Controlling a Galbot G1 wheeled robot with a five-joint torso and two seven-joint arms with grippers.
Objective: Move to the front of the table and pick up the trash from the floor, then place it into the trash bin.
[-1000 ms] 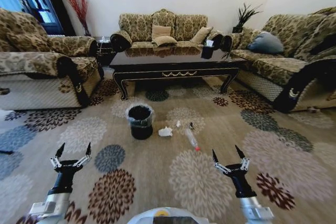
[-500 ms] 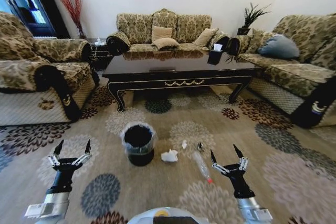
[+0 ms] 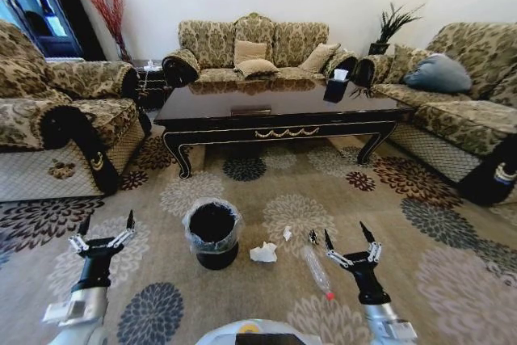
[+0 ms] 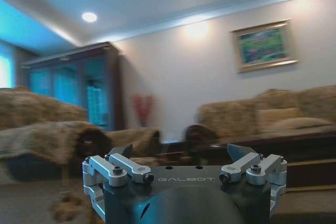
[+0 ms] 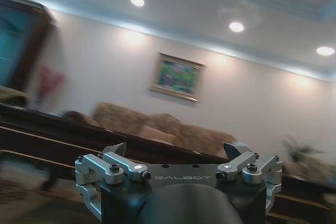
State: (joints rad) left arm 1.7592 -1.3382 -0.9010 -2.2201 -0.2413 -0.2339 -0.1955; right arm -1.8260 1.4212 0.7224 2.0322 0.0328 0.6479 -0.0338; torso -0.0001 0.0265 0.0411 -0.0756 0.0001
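Black trash bin (image 3: 212, 233) beside trash (image 3: 263, 253)

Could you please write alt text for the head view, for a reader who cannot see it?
Both open claws, left and right, are raised over the carpet. Ahead lie the black bin, paper wad and bottle, with the coffee table behind.

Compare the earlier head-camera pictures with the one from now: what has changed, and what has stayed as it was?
The robot has driven nearer: the table, bin, paper wad and bottle now look closer and larger, so the camera moved, not the things. Nothing was picked up. The left gripper and right gripper stay raised, open and empty, and the trash still lies on the carpet beside the bin.
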